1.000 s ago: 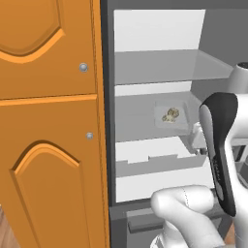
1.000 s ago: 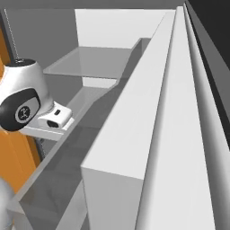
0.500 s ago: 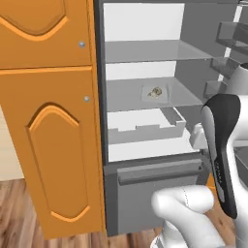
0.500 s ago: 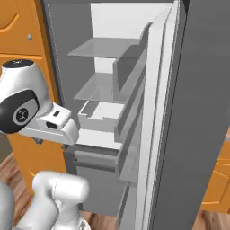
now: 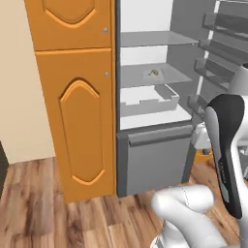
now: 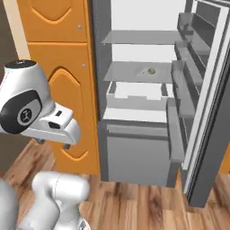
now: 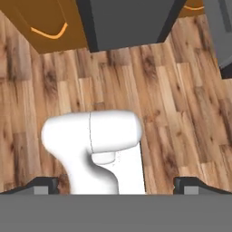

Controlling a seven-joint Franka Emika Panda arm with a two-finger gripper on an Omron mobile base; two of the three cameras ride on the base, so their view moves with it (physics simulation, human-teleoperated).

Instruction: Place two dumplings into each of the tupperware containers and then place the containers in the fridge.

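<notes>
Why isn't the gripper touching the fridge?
Apart. Hand view: open gripper points at bare wood floor, with the fridge far beyond the fingertips.

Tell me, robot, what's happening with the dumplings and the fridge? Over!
Gripper open, empty, pointing at the wood floor. Fridge door open; dumplings in a see-through container on the middle shelf. Nothing blocking the opening.

Glossy white rounded arm (image 5: 186,213) segments with black joint bands, small markings.

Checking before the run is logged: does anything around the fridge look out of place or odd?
The fridge stands open. One tupperware container with dumplings sits flat on a middle shelf; I can make out just that one inside. Nothing spilled or askew.
</notes>
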